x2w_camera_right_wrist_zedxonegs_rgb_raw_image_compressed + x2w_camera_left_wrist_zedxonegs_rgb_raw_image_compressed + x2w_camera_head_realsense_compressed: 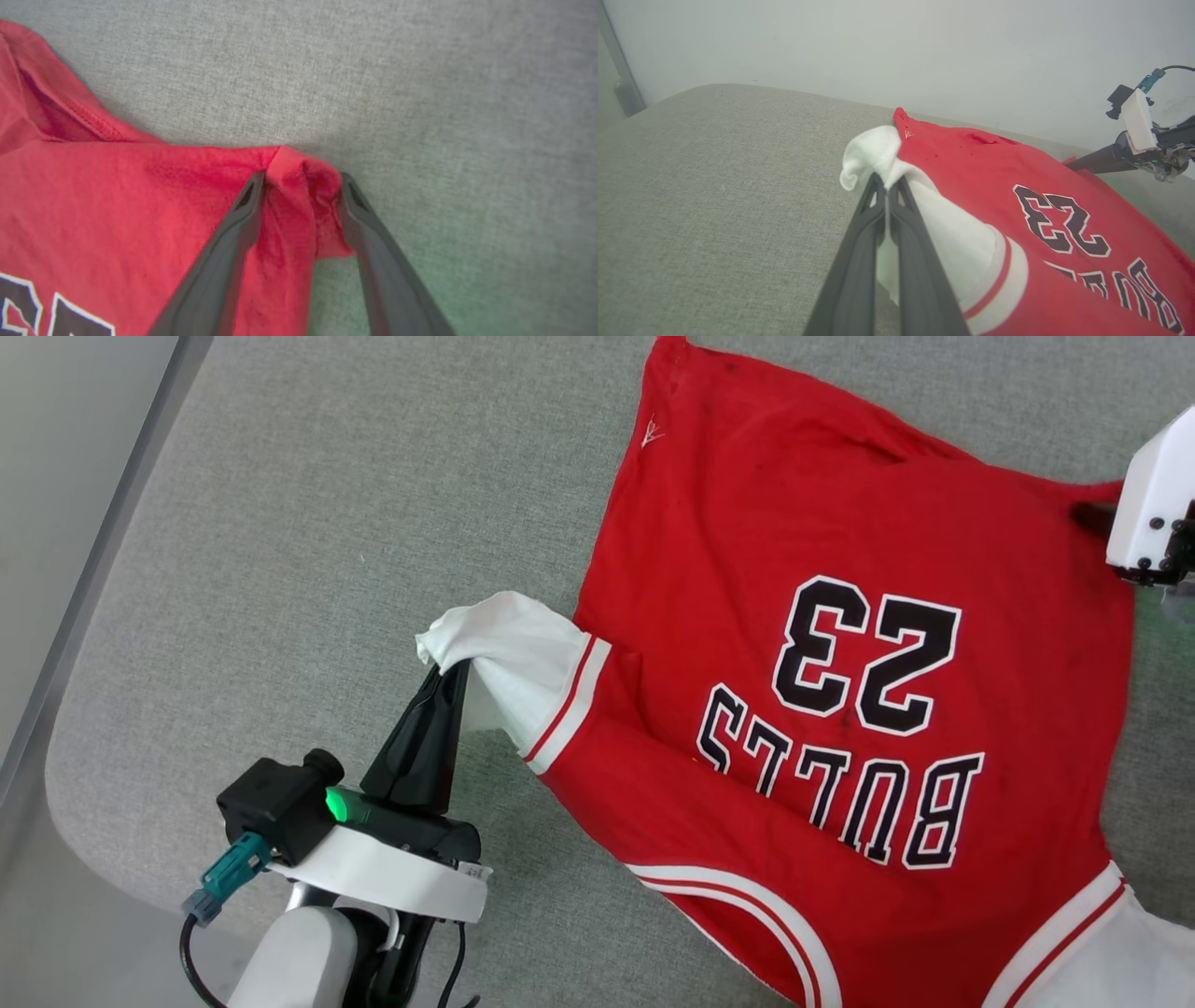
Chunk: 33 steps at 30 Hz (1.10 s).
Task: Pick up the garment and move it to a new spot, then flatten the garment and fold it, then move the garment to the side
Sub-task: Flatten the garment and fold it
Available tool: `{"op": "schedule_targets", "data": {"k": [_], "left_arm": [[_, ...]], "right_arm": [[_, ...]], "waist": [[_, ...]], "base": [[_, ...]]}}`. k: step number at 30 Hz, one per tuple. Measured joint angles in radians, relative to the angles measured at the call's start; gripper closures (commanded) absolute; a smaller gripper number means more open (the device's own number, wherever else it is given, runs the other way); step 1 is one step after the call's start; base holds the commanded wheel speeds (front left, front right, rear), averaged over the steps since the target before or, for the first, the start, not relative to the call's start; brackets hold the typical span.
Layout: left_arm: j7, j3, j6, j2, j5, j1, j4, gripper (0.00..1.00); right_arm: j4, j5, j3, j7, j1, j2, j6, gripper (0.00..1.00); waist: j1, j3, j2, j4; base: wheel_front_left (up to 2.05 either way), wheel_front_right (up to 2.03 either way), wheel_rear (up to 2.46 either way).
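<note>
Inspection note: the garment, a red jersey-style shirt with white short sleeves and a black, white-edged "BULLS 23" print, lies print-up and mostly spread on the grey fabric-covered tabletop, collar end toward the robot. The left gripper has its jaws closed on the end of one white sleeve, which is drawn up into a peak. The right gripper sits at the far hem corner, its jaws apart on either side of a bunched red fold, not clamped. Assessment: light, limp knit cloth, not fragile, likely to sag, drag and crease between holds. It is best taken at seamed edges such as sleeve ends, hem corners and shoulders, pinching both layers.
</note>
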Motion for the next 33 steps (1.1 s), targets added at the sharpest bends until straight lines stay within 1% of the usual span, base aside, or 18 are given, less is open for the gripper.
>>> {"op": "schedule_targets", "data": {"k": [3, 7, 11, 13, 17, 18, 21, 23, 28, 31, 33], "left_arm": [[0.0, 0.008, -0.004, -0.002, 0.005, 0.004, 0.01, 1.0], [-0.002, 0.022, -0.007, 0.004, 0.013, 0.025, 0.03, 1.0], [-0.002, 0.042, -0.005, 0.021, 0.017, 0.063, 0.054, 1.0], [-0.003, 0.05, 0.002, 0.027, 0.017, 0.089, 0.062, 1.0], [0.006, 0.069, 0.021, 0.041, 0.009, 0.137, 0.077, 1.0], [0.021, 0.079, 0.032, 0.055, 0.001, 0.166, 0.083, 1.0], [0.035, 0.089, 0.044, 0.062, -0.008, 0.197, 0.086, 1.0], [0.047, 0.097, 0.051, 0.065, -0.02, 0.217, 0.091, 1.0], [0.072, 0.097, 0.058, 0.069, -0.034, 0.25, 0.11, 1.0], [0.081, 0.095, 0.059, 0.07, -0.041, 0.26, 0.124, 1.0], [0.087, 0.094, 0.059, 0.071, -0.049, 0.271, 0.133, 1.0]], "right_arm": [[0.001, -0.006, 0.004, -0.007, 0.006, 0.009, 0.0, 1.0], [-0.045, -0.02, 0.04, -0.058, 0.031, 0.002, 0.0, 1.0], [-0.147, 0.013, 0.093, -0.107, 0.083, -0.04, 0.0, 1.0], [-0.216, 0.033, 0.121, -0.119, 0.136, -0.059, 0.001, 1.0], [-0.367, 0.085, 0.131, -0.109, 0.299, -0.105, 0.0, 1.0], [-0.498, 0.111, 0.098, -0.081, 0.449, -0.134, 0.0, 1.0], [-0.639, 0.129, 0.051, -0.043, 0.636, -0.129, 0.0, 1.0], [-0.728, 0.138, 0.015, -0.02, 0.766, -0.104, 0.0, 1.0], [-0.896, 0.133, -0.076, -0.002, 1.07, 0.012, 0.0, 1.0], [-0.946, 0.125, -0.113, -0.003, 1.232, 0.109, 0.0, 1.0], [-0.96, 0.121, -0.126, -0.017, 1.307, 0.168, 0.0, 1.0]], "waist": [[0.0001, -0.018, 0.0, -0.005], [0.0001, -0.059, 0.0, -0.02], [0.0001, -0.115, 0.0, -0.047], [0.0001, -0.145, 0.0, -0.068], [0.0, -0.205, 0.0001, -0.119], [0.0001, -0.249, 0.0, -0.16], [-0.0001, -0.29, 0.0, -0.202], [-0.0001, -0.316, 0.0, -0.231], [-0.0002, -0.379, 0.0, -0.288], [-0.0002, -0.414, 0.0001, -0.309], [-0.0003, -0.434, 0.0, -0.32]], "base": [[0.0, 0.0, 0.0], [0.0, 0.0, 0.0], [0.0, 0.0, 0.0], [0.0, 0.0, 0.0], [0.0, 0.0, 0.0], [0.0, 0.0, 0.0], [0.0, 0.0, 0.0], [0.0, 0.0, 0.0], [0.0, 0.0, 0.0], [0.0, 0.0, 0.0], [0.0, 0.0, 0.0]]}}
